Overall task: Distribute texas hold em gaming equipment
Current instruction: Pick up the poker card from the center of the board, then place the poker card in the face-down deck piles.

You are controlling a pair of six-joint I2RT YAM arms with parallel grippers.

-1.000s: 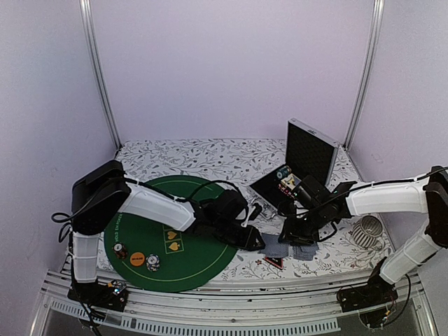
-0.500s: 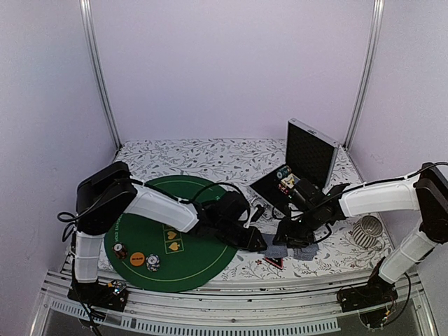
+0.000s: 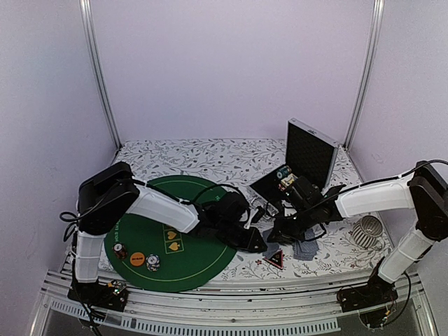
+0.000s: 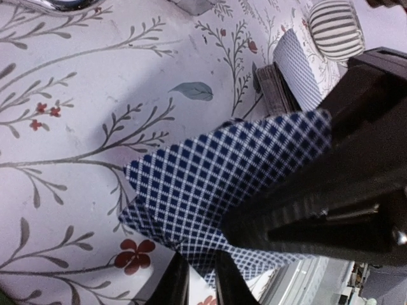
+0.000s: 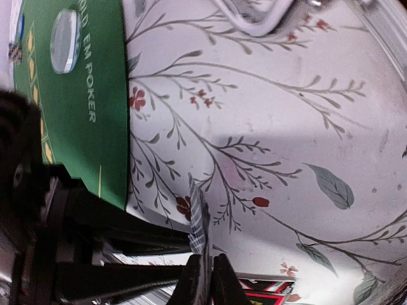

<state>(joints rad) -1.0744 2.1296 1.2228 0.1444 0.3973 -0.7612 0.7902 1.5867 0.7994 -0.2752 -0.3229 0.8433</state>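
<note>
I've got both grippers on the same cards (image 4: 216, 184), a small fan of blue-checked backs. The fan is off the mat (image 3: 196, 264) and over the floral cloth (image 3: 196, 155), just right of the mat's right edge. The left gripper (image 4: 200, 260) is nearly closed, with its two thin fingers pinching the fan's lower edge in its own wrist view. The right gripper (image 5: 208, 267) is nearly closed too, tight on the cards, which show edge-on in its view. In the left wrist view its dark ribbed finger lies across the right part of the fan. The fan has at least two cards, but I can't tell the exact count. I also can't tell whether it touches the cloth. From the top, the grippers meet tip to tip between the mat and the deck (image 3: 305, 250). The triangle token (image 3: 275, 260) lies on the cloth just in front of them. The deck lies flat on the cloth to the right of the grippers, near the ribbed cup (image 3: 367, 229). Two stacks of chips (image 3: 152, 263) sit on the mat's near left, with the orange disc (image 3: 137, 257) between them. The clear disc (image 5: 65, 32) lies on the mat beside the printed lettering. The open case (image 3: 311, 150) stands behind the right arm.
</note>
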